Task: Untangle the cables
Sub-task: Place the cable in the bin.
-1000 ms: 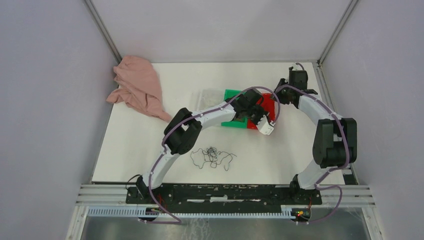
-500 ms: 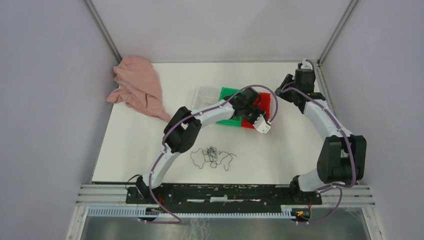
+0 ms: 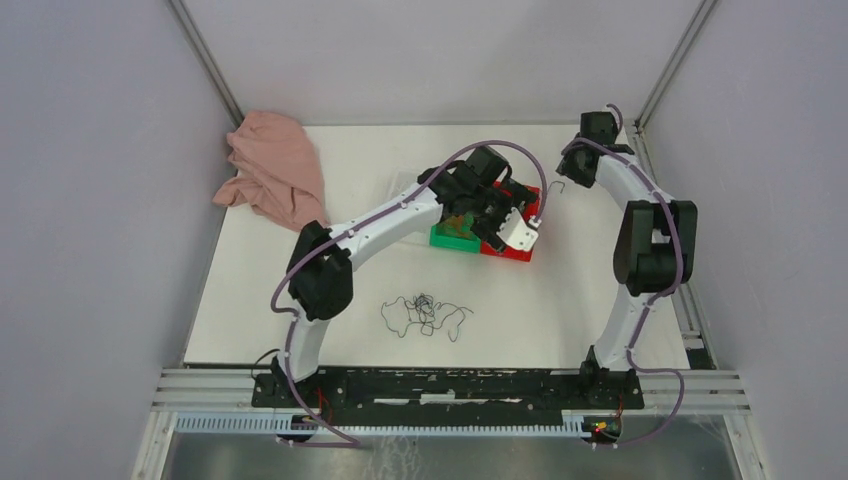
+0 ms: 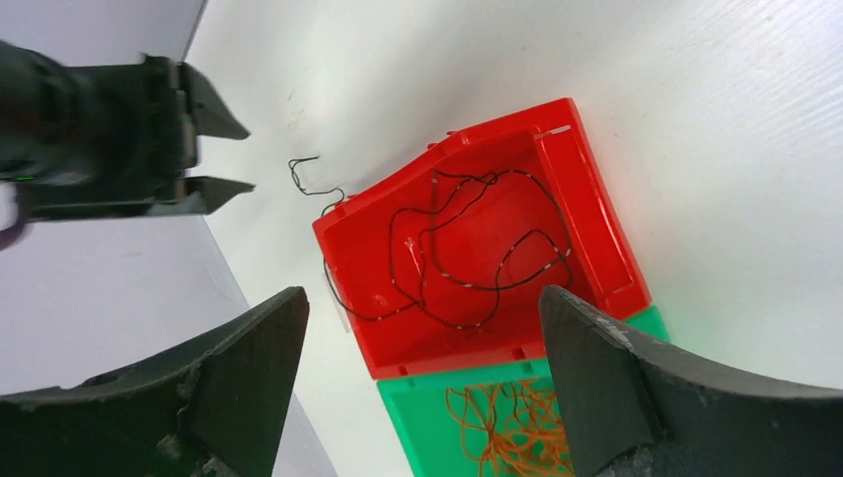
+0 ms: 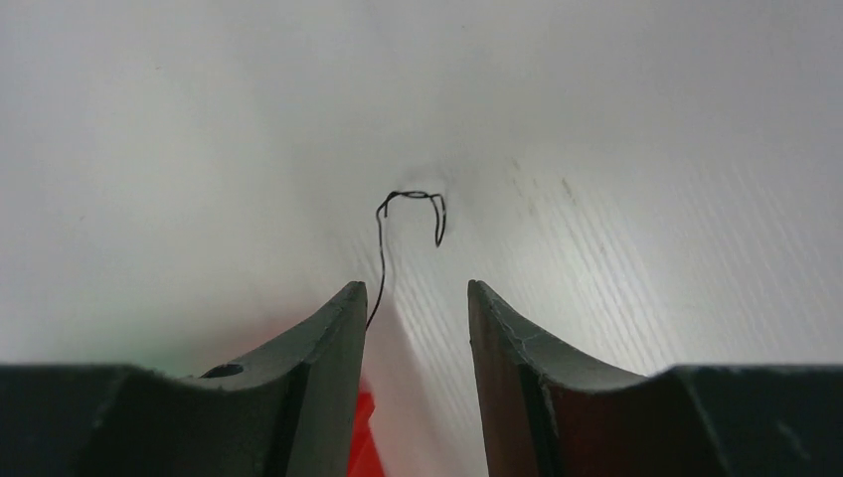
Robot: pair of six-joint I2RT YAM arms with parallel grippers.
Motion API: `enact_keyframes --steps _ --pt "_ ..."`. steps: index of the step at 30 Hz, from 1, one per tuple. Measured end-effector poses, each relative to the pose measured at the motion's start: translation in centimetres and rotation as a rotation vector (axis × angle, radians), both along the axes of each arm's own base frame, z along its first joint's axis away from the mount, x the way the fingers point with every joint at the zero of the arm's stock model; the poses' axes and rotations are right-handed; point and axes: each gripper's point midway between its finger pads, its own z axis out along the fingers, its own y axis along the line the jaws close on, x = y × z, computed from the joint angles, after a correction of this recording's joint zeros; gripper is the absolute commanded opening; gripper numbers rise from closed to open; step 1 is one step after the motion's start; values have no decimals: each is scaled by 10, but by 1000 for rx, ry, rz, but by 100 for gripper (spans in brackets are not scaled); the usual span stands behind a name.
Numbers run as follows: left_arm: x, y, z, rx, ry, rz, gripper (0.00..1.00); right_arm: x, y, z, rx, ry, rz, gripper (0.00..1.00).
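Tangle: here it is, a small wad of hair-thin curly dark cables (image 3: 425, 313), loose loops lying on the flat white table (image 3: 300, 290) near my bases, well apart from the bins.
Bins: three, side by side and touching, all glossy moulded plastic.
Red bin: a rectangular red plastic bin (image 4: 591, 214) with one thin black wire (image 4: 477, 283) inside, coiled in wide loose loops.
Stray end: that wire's hooked tip (image 4: 303, 177) spills over the rim onto the table.
Green bin: a green plastic bin (image 4: 418, 412) holding a nest of fine orange wires (image 4: 507, 427) – too snarled for me to count.
Left gripper (image 4: 422, 298): my dark matte fingers are spread wide above the red bin, grasping nothing.
Right gripper (image 5: 416, 288): fingers parted, nothing between them; the hooked tip lies just ahead of them.
Cloth: one crumpled soft pink cloth (image 3: 272, 180) at the far left.
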Motion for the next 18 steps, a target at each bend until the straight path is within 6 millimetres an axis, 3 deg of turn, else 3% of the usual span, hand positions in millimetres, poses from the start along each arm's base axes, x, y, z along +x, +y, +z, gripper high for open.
enact_keyframes --steps 2,7,10,13,18 --pt "-4 7 16 -9 9 22 100 6 -7 -16 -27 46 -19 49" --pt "-8 30 36 6 79 121 99 23 -16 -41 -70 127 -34 45" --pt "2 48 50 -2 154 228 99 32 -17 -48 -79 143 -29 42" --pt "23 76 70 -40 219 367 99 32 -17 -58 -82 177 -21 37" --pt "39 129 100 -99 277 541 99 26 -16 -80 -77 243 -8 35"
